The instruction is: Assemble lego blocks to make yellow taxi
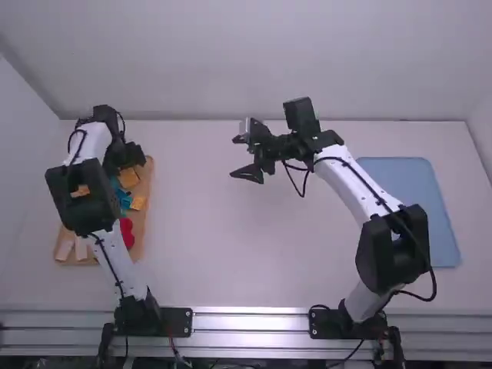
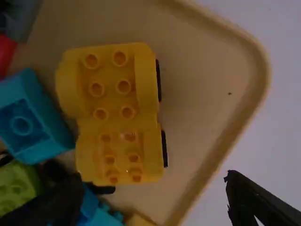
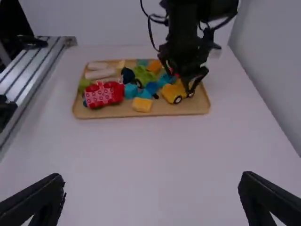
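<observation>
My left gripper (image 1: 132, 160) is over the far end of the block tray. In the left wrist view that gripper (image 2: 154, 189) stands open above two yellow studded pieces side by side, an upper one (image 2: 109, 87) and a lower one (image 2: 121, 153), with black wheels at their edges. A yellow wheeled piece (image 3: 170, 92) is also in the right wrist view, near the left gripper's fingers. Over the middle of the table is my right gripper (image 1: 240, 157); in its wrist view the same gripper (image 3: 151, 182) is open and holds nothing.
The wooden tray (image 3: 183, 110) also holds a red block (image 3: 104, 94), blue and green blocks and a small yellow block (image 3: 142, 104). A blue mat or tray (image 1: 446, 219) lies at the right, beside the right arm. Bare table separates the two.
</observation>
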